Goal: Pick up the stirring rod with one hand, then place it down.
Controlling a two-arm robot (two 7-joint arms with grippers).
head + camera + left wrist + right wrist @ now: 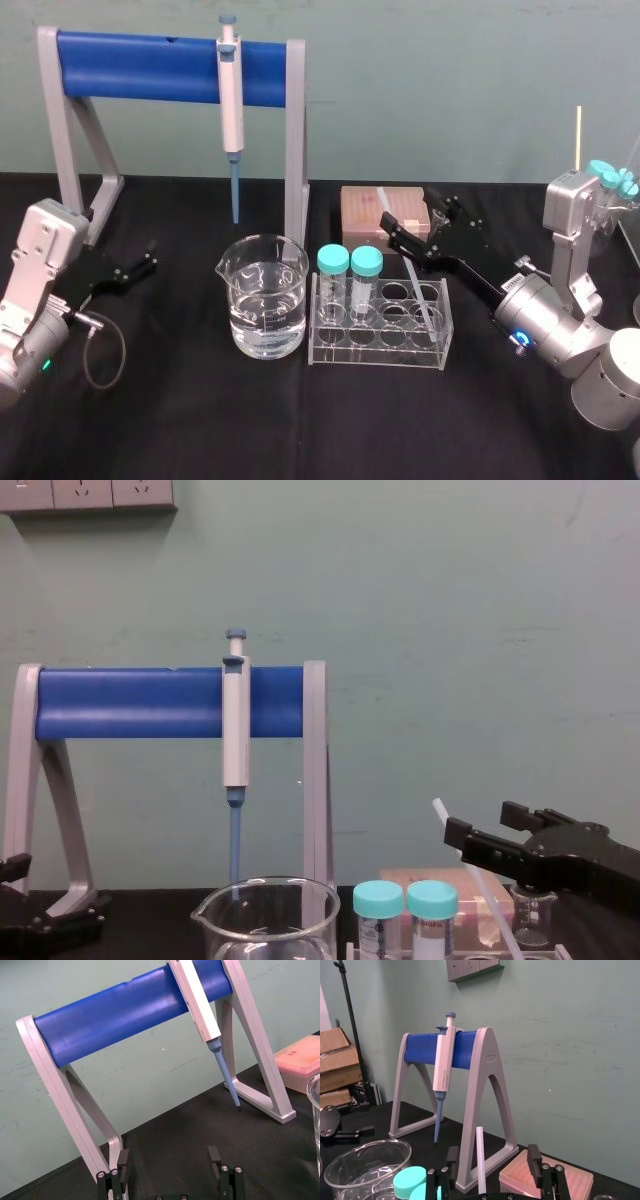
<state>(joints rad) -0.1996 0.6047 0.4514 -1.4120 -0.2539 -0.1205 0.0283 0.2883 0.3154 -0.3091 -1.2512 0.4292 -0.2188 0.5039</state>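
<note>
Black cloth covers the table [180, 420] before a pale green wall. On it stands a grey pipette stand [296, 140] with a blue crossbar, and a white-and-blue pipette [231, 95] hangs from the bar, tip down. In front of the stand are a glass beaker [265, 295] partly filled with clear liquid and, just beside it, a clear tube rack [380, 322] holding two teal-capped vials [349, 270] at its left end. A pink tip box [378, 212] lies behind the rack.

The stirring rod [415, 282] stands tilted in a hole towards the rack's right end, and its upper end leans back towards the tip box. The right gripper [415, 222] reaches in over the rack at the rod's upper part. In the right wrist view its black fingers [535, 1160] are spread wide with the rod [481, 1160] upright between them, nearer one finger and touching neither.

The left gripper [145, 260] rests low at the table's left beside the stand's foot, its fingers [122, 1161] also spread apart and holding nothing.
</note>
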